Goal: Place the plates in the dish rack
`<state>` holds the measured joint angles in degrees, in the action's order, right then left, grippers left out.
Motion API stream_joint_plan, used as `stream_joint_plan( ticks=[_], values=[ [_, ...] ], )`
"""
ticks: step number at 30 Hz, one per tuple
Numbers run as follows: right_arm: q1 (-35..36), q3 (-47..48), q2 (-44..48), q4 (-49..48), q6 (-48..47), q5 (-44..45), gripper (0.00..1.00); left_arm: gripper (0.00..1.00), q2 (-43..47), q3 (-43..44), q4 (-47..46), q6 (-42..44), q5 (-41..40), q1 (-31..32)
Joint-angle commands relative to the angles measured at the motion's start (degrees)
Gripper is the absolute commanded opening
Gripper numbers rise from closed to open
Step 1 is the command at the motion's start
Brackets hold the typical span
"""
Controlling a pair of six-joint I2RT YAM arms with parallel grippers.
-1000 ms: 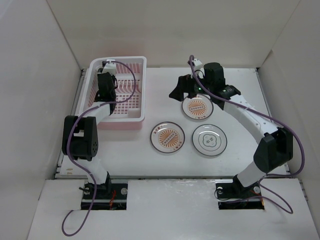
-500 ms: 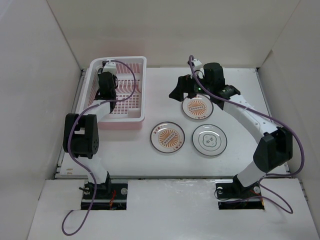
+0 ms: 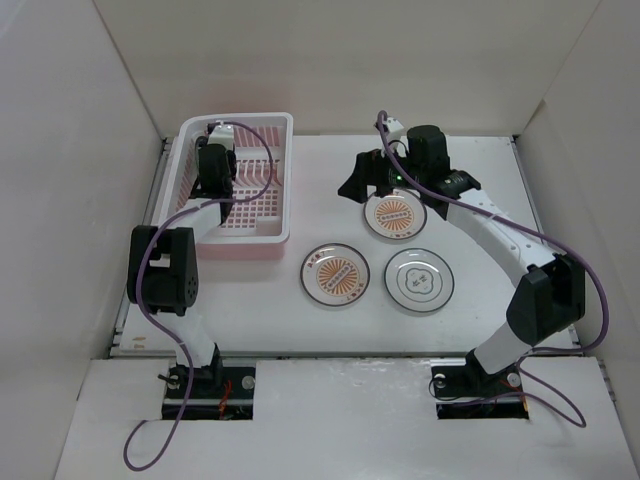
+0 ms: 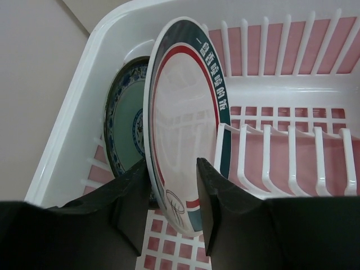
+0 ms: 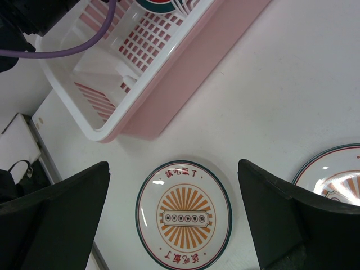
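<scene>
Broadly, worktop (image 3: 260,310): we see it carrying the dish rack at far left and three plates lying flat to the right, well apart from the rack and on the right arm's side.
Dish rack (image 3: 240,248): two plates stand on edge at its far end. The white tines (image 4: 264,157) beyond them are bare, so we judge that filling runs outward from that end.
Left arm (image 3: 195,220): it reaches into the rack. The left jaws are opening, letting go of the lower rim of the teal-rimmed plate (image 4: 183,129). We judge this lets the first tine take it.
Right arm (image 3: 485,225): the right jaws are spread wide and hold nothing. They hang above the worktop beside the far sunburst plate (image 3: 395,215), which is likely next.
Dark green plate (image 4: 126,126): upright between the rack's end wall and the teal-rimmed plate.
Near sunburst plate (image 3: 335,275), grey-patterned plate (image 3: 420,279): flat, not yet loaded.
</scene>
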<state>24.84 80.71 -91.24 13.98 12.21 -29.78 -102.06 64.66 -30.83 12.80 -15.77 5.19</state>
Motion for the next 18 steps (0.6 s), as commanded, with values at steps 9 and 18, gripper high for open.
stream_joint_plan(
  ticks=[9, 18],
  values=[
    [0.56, 0.24, -0.43, -2.46, -0.87, -0.37, 1.0, 0.54, 2.04, 4.68, 1.03, -0.76, -0.92, 0.96],
    [-0.14, 0.24, -0.96, -2.46, -0.87, -0.37, 1.0, 0.61, 5.73, 6.96, 2.26, 0.65, -4.88, 4.64]
  ],
)
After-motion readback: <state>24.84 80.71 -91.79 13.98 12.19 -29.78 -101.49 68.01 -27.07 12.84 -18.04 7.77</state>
